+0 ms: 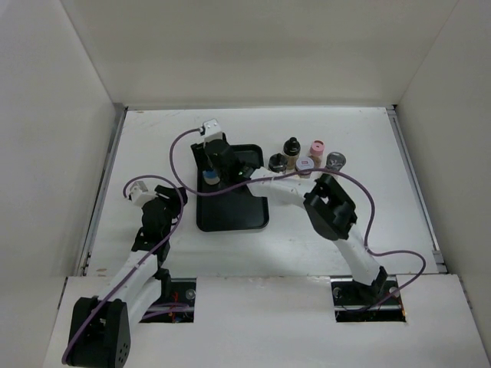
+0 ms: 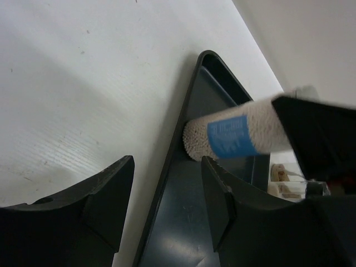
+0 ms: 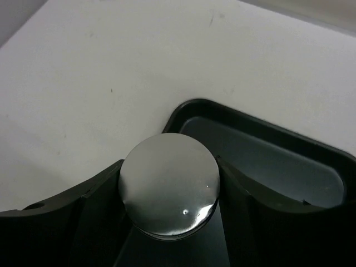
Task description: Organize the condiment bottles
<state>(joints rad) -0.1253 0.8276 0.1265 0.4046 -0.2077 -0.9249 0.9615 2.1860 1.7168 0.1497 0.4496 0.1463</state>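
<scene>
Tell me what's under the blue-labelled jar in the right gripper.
The black tray lies under the blue-labelled jar, near a corner. Whether the jar's base touches the tray floor cannot be told: the jar covers that spot.

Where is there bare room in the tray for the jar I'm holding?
The tray's near half is bare, from the blue-labelled jar in the right fingers to the near rim. Crowded: right of the tray, where the other jars cluster and the right arm crosses the table.
</scene>
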